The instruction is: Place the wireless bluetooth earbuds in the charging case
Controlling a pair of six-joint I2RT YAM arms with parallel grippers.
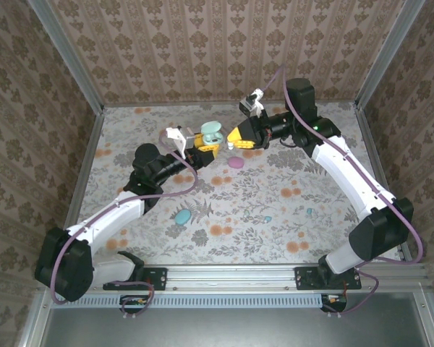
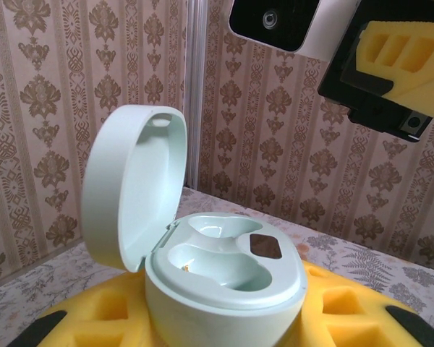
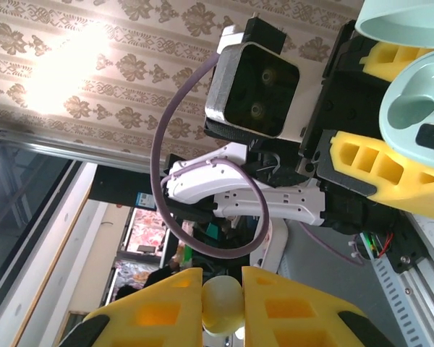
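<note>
So the right gripper is pinching a pale little earbud between its yellow foam pads, hovering at 3 o'clock of the mint charging case. The left gripper is clamped on that case's base, with the lid flipped up at 12 o'clock and both wells looking empty.

My guess: the bud's featherlight, hard and slick, so it could twist or squirt out. Best held across its fat rounded body. The case looks rigid, and the hinge is probably the weak spot.

No brand or lettering I can read, just a dark patch beside the wells.
</note>
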